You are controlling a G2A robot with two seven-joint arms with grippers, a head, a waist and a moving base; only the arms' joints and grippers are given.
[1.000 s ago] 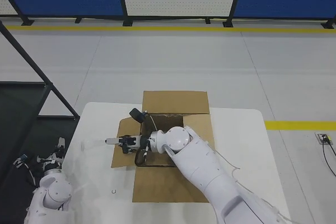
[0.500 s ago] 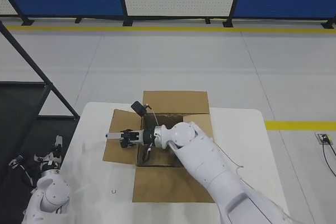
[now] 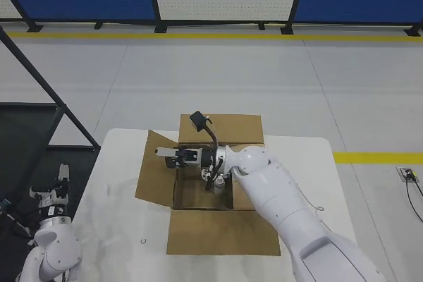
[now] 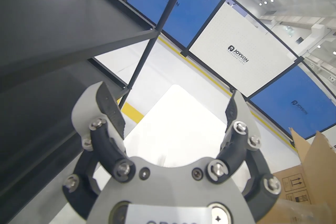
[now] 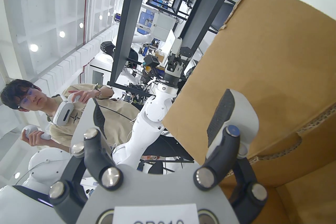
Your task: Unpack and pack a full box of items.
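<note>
The white table (image 3: 303,176), rounded at its corners, carries one open cardboard box (image 3: 222,233) near its middle. The near flap lies flat on the tabletop, the far flap reaches out over the table's far edge, and the left flap stands tilted up. Well apart from the box, toward the near left corner, lies a small dark curved thing (image 3: 142,242) — too small to identify.

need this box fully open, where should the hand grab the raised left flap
Likely its free top edge, near the middle. The left flap stands tilted up and is thin, so the open right hand can straddle that edge from above, one finger on each face.
</note>
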